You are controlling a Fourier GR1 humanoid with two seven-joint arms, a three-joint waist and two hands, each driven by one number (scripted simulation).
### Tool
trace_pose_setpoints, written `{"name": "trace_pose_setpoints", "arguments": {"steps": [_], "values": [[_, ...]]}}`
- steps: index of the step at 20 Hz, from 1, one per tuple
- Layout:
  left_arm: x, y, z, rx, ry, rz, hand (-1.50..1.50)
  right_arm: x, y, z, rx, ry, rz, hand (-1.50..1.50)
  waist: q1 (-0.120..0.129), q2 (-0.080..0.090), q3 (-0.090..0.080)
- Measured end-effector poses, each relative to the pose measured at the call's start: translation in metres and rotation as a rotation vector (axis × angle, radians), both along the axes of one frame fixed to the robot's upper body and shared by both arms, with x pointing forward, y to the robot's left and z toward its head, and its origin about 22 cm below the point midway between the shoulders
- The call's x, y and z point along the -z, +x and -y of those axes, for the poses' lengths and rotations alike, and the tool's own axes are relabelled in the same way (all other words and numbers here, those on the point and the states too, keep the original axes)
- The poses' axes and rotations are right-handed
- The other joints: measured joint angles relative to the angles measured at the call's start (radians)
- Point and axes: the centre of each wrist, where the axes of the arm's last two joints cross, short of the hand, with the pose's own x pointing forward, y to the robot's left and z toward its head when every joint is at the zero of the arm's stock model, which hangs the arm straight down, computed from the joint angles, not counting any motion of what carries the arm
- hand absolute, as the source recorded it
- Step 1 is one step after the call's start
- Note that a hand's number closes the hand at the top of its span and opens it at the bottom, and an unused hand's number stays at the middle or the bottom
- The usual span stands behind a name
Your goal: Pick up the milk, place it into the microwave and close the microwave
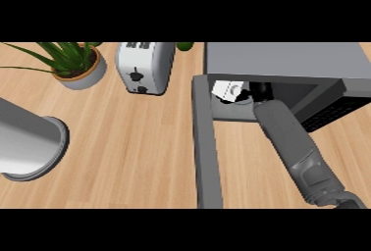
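Note:
The white milk carton [227, 90] sits tilted just inside the open microwave [290, 59], at the left of its mouth. My right hand [258, 92] reaches into the cavity and lies against the carton's right side, with a black finger curled under its lower edge. The microwave's roof hides most of the hand. My grey right forearm [293, 142] runs from the lower right up to the opening. The microwave door [206, 147] stands swung open, seen edge-on as a long grey bar pointing toward me. My left hand does not show.
A silver toaster [145, 66] stands left of the microwave, and a potted plant [76, 63] sits at the back left. A big grey cylinder [29, 142] juts in from the left edge. Bare wooden counter [130, 147] lies between it and the door.

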Motion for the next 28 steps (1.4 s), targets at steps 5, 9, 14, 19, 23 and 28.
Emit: {"name": "trace_pose_setpoints", "arguments": {"steps": [5,9,14,19,23,28], "values": [[0.003,0.007,0.001,0.014,-0.005,0.008,-1.5,-0.003,0.008,0.004,0.052,-0.044,0.025,1.5,0.017,0.008,-0.001],[0.006,0.013,0.0,0.027,-0.003,0.007,-1.5,-0.007,0.013,0.015,0.124,-0.125,0.081,1.5,0.031,0.019,-0.001],[0.008,0.018,0.001,0.045,-0.007,0.002,-1.5,-0.013,0.018,0.028,0.213,-0.215,0.131,1.5,0.052,0.034,0.002],[0.009,0.026,0.003,0.06,-0.006,0.006,-1.5,-0.019,0.021,0.045,0.285,-0.296,0.147,1.5,0.073,0.045,0.0],[0.008,0.028,0.003,0.065,0.007,0.004,-1.5,-0.017,0.019,0.07,0.434,-0.363,0.108,-1.5,0.084,0.05,-0.004],[0.007,0.032,0.003,0.06,0.034,-0.006,-1.5,-0.018,0.018,0.08,0.504,-0.421,0.099,-1.5,0.091,0.051,-0.003]]}}
